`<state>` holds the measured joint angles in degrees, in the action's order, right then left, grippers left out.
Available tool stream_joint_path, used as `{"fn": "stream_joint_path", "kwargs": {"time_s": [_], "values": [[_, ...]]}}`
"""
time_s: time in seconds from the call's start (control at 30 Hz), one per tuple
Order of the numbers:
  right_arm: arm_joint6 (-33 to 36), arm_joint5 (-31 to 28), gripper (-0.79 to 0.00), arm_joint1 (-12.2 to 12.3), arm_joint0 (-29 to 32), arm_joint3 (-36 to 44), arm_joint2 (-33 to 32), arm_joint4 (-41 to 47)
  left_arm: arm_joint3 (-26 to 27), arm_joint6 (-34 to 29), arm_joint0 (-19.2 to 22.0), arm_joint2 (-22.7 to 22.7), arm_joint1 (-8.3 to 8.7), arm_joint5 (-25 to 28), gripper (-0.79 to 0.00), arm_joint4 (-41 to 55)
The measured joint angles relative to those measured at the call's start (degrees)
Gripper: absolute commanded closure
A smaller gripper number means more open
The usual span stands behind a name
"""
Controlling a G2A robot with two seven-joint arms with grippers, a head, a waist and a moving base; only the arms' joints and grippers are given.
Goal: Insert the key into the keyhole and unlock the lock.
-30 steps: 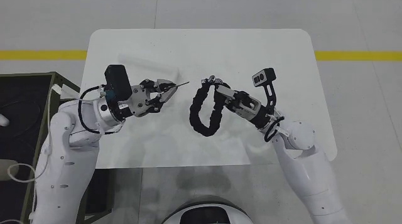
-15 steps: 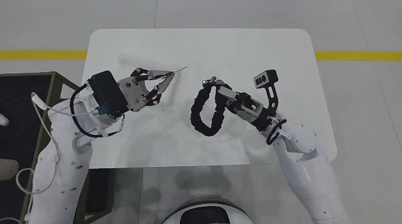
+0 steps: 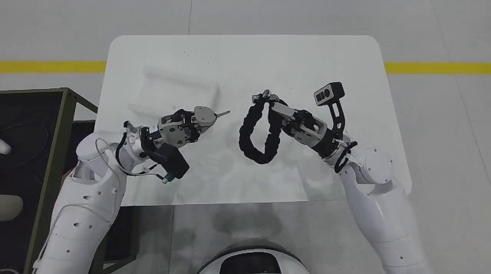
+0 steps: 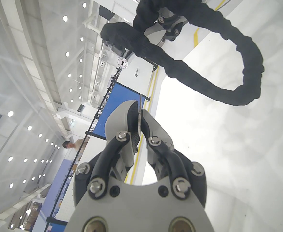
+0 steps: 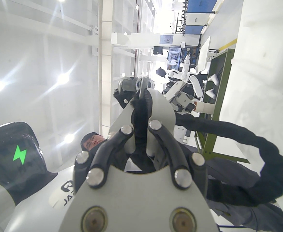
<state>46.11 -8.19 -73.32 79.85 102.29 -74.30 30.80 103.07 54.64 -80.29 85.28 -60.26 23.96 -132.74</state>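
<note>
Black fabric sleeves the lock (image 3: 257,137), a cable loop held by the right gripper (image 3: 265,103) just right of the middle of the top view, over the white table (image 3: 322,59). That gripper's fingers are pressed tight on the sleeved cable close to the lock's metal head. The rest of the loop curves down the frame toward the table's near edge (whether its low end touches the tabletop I cannot tell). In the left wrist view the head shows a small round silver face, the keyhole (image 4: 122,62), turned toward that camera.

Left of centre in the top view, the left gripper (image 3: 209,114) is closed down on the key (image 3: 222,112). Its two pads pinch the flat bow, and the thin metal blade sticks out past the fingertips, pointing right toward the lock. Key tip and lock are near each other but apart, with bare table showing between them, so the key is not in the keyhole.

At the upper left of the table lies a clear sheet or bag (image 3: 180,84), hard to make out. A yellow line (image 3: 54,67) crosses the floor behind the table, and a dark green cart (image 3: 67,109) stands at the left edge of the frame.
</note>
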Motion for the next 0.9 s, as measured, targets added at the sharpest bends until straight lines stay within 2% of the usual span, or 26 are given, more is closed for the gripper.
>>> {"fn": "stream_joint_path", "kwargs": {"time_s": [0.07, 0.2, 0.43, 0.9], "values": [[-0.2, 0.2, 0.000, 0.0, 0.3, 0.6, 0.5, -0.8, 1.6, -0.9, 0.1, 0.2, 0.22, -1.7, 0.000, -1.7], [1.2, 1.1, 0.000, 0.2, 0.1, 0.7, 1.4, -1.3, 3.2, -0.1, -0.9, 0.3, 0.63, -12.8, 0.000, -11.5], [1.7, 1.6, 0.000, 0.3, -0.5, 0.0, 2.7, -2.5, 1.5, 3.8, -0.9, 0.4, 0.83, -23.4, 0.000, -11.2], [2.0, 2.2, 0.000, 0.6, -1.4, -0.6, 4.4, -3.9, 1.7, 6.5, -0.7, -0.2, 1.49, -26.1, 0.000, -13.0]]}}
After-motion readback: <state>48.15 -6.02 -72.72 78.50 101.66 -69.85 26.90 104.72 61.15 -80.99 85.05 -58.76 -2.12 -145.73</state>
